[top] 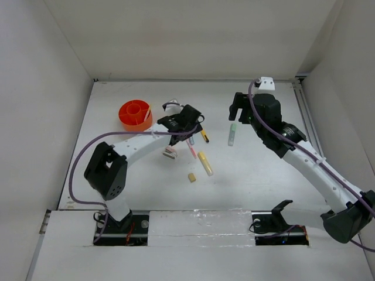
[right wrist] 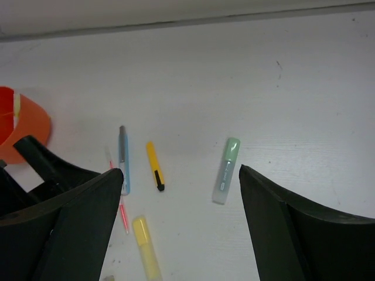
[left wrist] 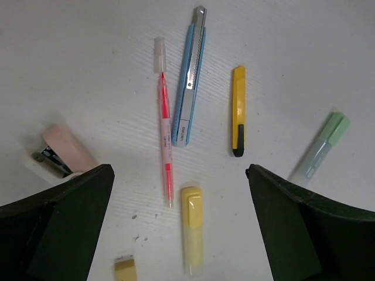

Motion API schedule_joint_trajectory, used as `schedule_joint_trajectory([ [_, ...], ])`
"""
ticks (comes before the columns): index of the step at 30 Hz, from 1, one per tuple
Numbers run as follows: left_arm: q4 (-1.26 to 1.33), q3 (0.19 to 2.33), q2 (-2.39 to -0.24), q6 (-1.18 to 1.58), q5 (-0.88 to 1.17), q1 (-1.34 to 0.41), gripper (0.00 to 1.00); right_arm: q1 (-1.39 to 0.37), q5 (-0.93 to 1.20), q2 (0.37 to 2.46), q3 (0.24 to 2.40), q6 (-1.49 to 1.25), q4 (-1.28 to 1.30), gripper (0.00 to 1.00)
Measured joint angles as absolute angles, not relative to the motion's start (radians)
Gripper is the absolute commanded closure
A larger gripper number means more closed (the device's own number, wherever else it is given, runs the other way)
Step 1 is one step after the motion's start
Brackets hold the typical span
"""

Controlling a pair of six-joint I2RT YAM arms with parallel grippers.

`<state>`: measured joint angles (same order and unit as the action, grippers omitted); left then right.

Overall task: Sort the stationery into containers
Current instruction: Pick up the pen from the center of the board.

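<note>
**A:** Cup and claws first?

**B:** The orange cup (top: 135, 115) is at the back left, near your left gripper (left wrist: 179, 171). Both claws are spread wide and hold nothing. The right gripper (right wrist: 180, 171) hangs near the pale green marker (right wrist: 225, 171), which lies apart from the rest.

**A:** Left target?

**B:** Probably the pink-red pen (left wrist: 166, 134), which runs lengthwise between the fingers. The grey-blue utility knife (left wrist: 190, 88) lies just beside its upper half, perhaps touching. Keep this wrist angle, drop straight and pinch the lower half. Mind the pale yellow marker (left wrist: 192, 228) by its tip. The tan eraser (left wrist: 126, 270) is clear.
</note>
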<state>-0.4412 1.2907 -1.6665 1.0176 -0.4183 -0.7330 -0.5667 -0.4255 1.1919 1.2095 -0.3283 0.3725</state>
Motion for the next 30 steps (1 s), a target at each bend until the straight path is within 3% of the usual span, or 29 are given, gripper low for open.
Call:
schedule_joint_trajectory([
  [7, -0.469, 1.348, -1.826, 1.054, -0.419, -0.758, 0.17, -0.553, -0.376, 1.196, 1.146, -0.327, 0.376, 0.14],
  [19, -0.502, 1.353, -1.893, 1.076, -0.390, -0.782, 0.44, -0.538, -0.310, 1.188, 1.095, -0.324, 0.351, 0.14],
  [30, -0.538, 1.369, -1.955, 1.087, -0.383, -0.785, 0.47, -0.519, -0.279, 1.134, 1.066, -0.324, 0.327, 0.14],
])
